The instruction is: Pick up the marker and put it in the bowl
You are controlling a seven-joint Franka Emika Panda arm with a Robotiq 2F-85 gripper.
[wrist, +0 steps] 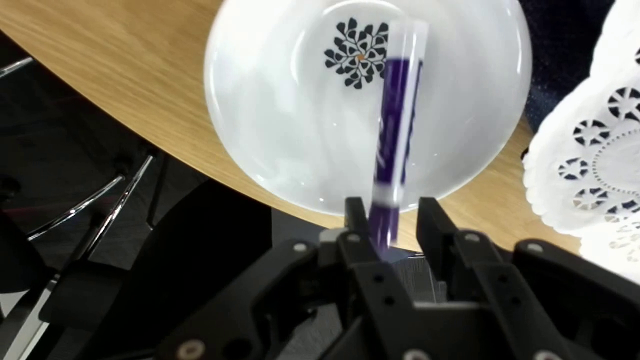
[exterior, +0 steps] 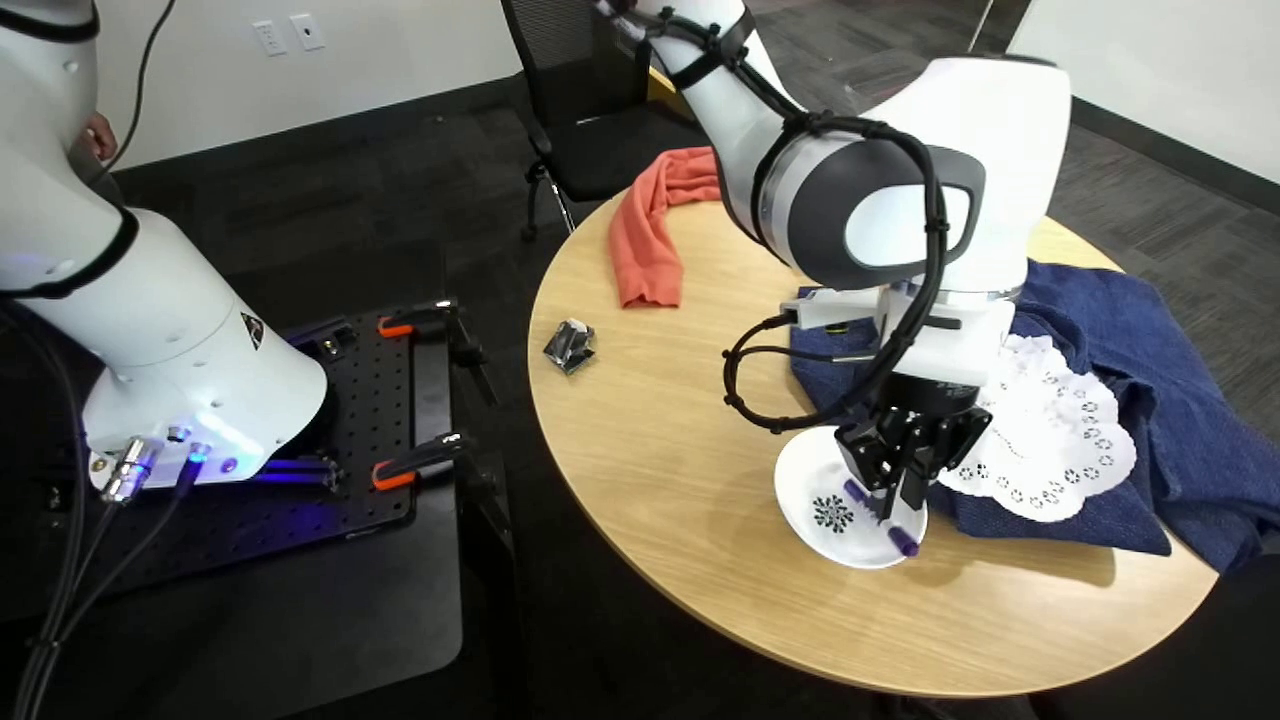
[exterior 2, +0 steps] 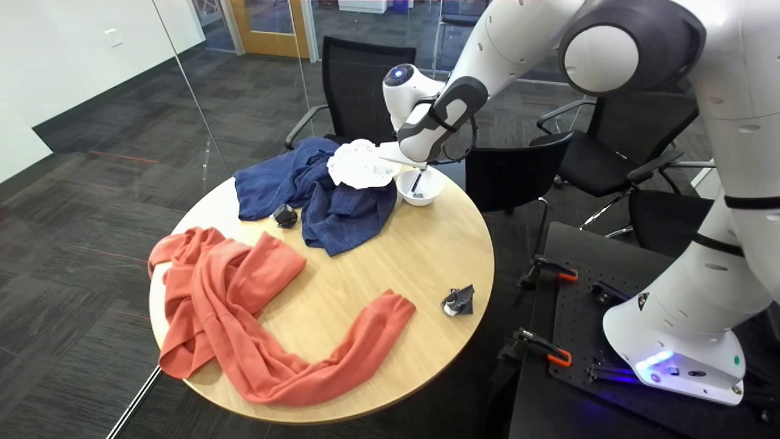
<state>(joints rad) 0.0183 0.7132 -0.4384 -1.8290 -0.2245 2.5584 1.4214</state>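
1. Wrist view: my fingers (wrist: 437,225) stand apart, the purple end of the marker (wrist: 397,120) appearing between them, with a gap on one side.
2. The marker slants over the bowl (wrist: 260,110), that end crossing its rim; I cannot tell whether it rests there.
3. Just beside the bowl, I see a white doily (exterior: 1050,450) over blue cloth (exterior: 1180,400).

Soft light brightens the table (exterior: 650,420) in both exterior views; the floor (exterior 2: 91,244) is dim. Faint shadows fall beside the bowl (exterior: 810,490). The doily (exterior 2: 361,164) is overexposed in an exterior view. Blue light tints the robot base (exterior: 210,390). In the wrist view, glints dot the bowl; marker (wrist: 395,120) and end effector (wrist: 393,212) look soft.
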